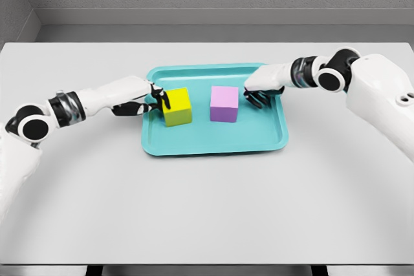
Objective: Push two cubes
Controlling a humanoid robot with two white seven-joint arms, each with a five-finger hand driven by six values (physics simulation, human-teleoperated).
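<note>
On the tray (213,145): yellow cube (177,106) touching the left hand (154,98) on its inward side, pink cube (224,103) just inward of the right hand (259,95), a sliver apart. Both hands curled, clamped on nothing. Cubes between the hands, so probably inward pushes toward each other.

Simulated lab: bare grey table (207,211)

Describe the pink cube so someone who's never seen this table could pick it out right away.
On the grey table sits a teal tray holding two cubes. The pink cube is the one on the tray's right half, nearest the right hand; its neighbour is yellow.
</note>
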